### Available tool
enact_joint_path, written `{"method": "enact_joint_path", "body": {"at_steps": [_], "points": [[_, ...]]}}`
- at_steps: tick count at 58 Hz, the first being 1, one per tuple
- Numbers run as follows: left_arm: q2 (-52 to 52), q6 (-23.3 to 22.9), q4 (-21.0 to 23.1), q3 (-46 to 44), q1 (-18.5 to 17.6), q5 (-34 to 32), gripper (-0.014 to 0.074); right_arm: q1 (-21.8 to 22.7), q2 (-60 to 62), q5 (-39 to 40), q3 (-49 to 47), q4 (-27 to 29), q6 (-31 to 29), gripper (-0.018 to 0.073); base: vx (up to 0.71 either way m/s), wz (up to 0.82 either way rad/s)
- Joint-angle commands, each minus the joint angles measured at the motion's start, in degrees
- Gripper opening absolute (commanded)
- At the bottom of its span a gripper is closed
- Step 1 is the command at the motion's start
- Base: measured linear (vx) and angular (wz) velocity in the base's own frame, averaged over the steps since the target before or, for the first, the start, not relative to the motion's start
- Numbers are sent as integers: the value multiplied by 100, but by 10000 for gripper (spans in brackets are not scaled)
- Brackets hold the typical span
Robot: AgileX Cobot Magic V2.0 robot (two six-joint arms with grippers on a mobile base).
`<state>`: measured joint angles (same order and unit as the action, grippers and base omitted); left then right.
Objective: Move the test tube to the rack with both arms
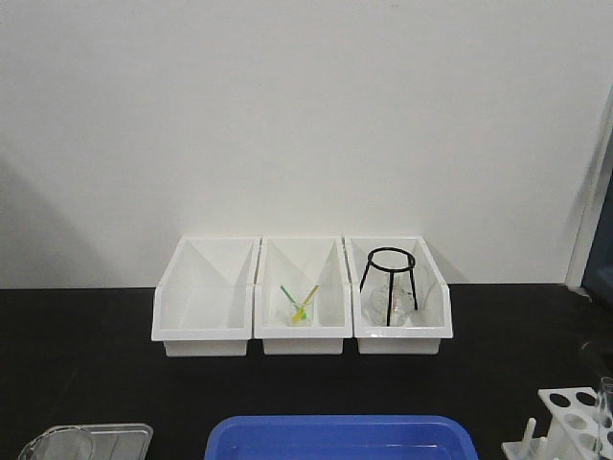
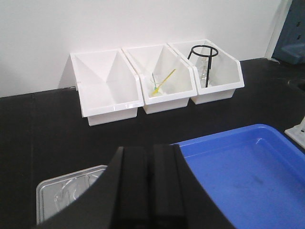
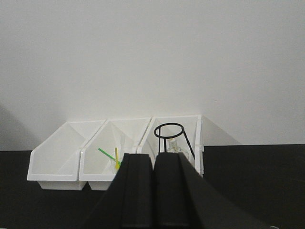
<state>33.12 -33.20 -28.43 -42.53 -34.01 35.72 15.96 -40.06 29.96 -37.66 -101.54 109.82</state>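
The white rack stands at the table's front right corner, partly cut off; one corner of it shows in the left wrist view. A slender clear test tube stands upright at the rack's right side, cut by the frame edge. Neither gripper shows in the front view. My left gripper is shut and empty, over the gap between the clear tray and the blue tray. My right gripper is shut and empty, raised and facing the bins.
Three white bins line the back wall: the left one empty, the middle one with green and yellow sticks, the right one with a black wire tripod. A blue tray sits front centre, a clear tray with glassware front left.
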Motion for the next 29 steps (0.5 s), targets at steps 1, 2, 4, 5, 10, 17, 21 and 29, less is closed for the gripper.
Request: {"method": "enact_joint_path", "body": {"at_steps": [1, 2, 4, 5, 10, 17, 21, 29], "points": [[7, -3, -85, -146, -24, -372, -3, -9, 20, -190, -194, -123, -24, -11, 0, 0], [7, -3, -85, -146, -24, -372, -3, -9, 20, -190, -194, -123, -24, -11, 0, 0], [7, -3, -85, -146, -24, -372, -3, -9, 20, -190, -194, -123, -24, -11, 0, 0], [7, -3, -85, -146, -24, -372, -3, -9, 20, -190, -194, -123, -24, -11, 0, 0], [7, -3, -85, -146, -24, -365, -3, -9, 20, -190, -194, -123, -24, -11, 0, 0], [7, 9, -104, -146, -24, -366, -3, -9, 20, -190, -194, -118, -24, -11, 0, 0], [7, 8, -79, -146, -24, -372, -3, -9, 20, -190, -194, -118, -24, -11, 0, 0], [12, 632, 626, -146, -24, -479, -3, -9, 20, -190, -194, -118, -24, -11, 0, 0]]}}
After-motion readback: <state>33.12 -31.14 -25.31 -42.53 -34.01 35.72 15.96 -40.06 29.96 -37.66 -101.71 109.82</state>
